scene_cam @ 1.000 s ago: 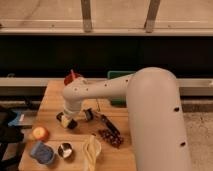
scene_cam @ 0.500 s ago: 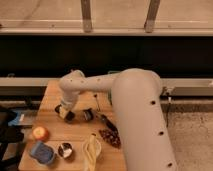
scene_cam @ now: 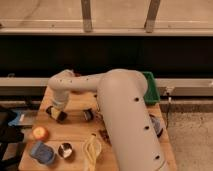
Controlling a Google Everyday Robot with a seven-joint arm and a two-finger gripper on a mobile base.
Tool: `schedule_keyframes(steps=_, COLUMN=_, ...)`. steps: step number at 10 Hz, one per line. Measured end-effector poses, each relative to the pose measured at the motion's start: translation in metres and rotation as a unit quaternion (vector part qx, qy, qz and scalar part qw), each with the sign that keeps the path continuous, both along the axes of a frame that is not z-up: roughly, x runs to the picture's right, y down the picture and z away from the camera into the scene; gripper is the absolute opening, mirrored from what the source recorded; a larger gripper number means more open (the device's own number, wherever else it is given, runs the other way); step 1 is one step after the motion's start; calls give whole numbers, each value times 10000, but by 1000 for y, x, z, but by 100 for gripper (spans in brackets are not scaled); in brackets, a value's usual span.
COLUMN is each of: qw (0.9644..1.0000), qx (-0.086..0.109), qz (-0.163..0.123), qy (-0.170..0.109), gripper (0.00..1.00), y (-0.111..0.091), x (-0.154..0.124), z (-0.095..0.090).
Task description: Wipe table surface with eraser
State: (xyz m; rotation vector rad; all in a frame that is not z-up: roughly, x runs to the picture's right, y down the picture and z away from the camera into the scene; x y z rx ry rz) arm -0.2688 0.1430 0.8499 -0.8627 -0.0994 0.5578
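A: Where is the eraser [scene_cam: 60,116]?

B: Low on the left half of the desk [scene_cam: 75,134], a small flat dark block right under the end effector [scene_cam: 56,113]. It looks matte black, with a pale patch beside it that I cannot sort out from the arm's tip.

A: Is the end effector holding it?

B: It sits down at the block, closed on it.

A: And the desk itself?

B: Light yellowish wooden planks. The big white arm [scene_cam: 125,115] crosses most of its right side.

A: What else lies there?

B: A small dark-and-silver cylinder [scene_cam: 88,114] just right of the eraser, an orange round fruit [scene_cam: 40,133] near the left edge, a blue thing [scene_cam: 42,152] at the front left, a small dark bowl [scene_cam: 65,149] beside it, and a pale yellow bunch [scene_cam: 91,151] near the front. A green bin [scene_cam: 149,89] stands at the back right.

A: Any writing or labels?

B: None that can be read.
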Motion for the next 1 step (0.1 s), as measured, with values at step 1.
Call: schedule_keyframes(steps=1, qw=10000, qx=-47, qz=27, qy=-9, gripper=0, y=10, x=1, z=-5)
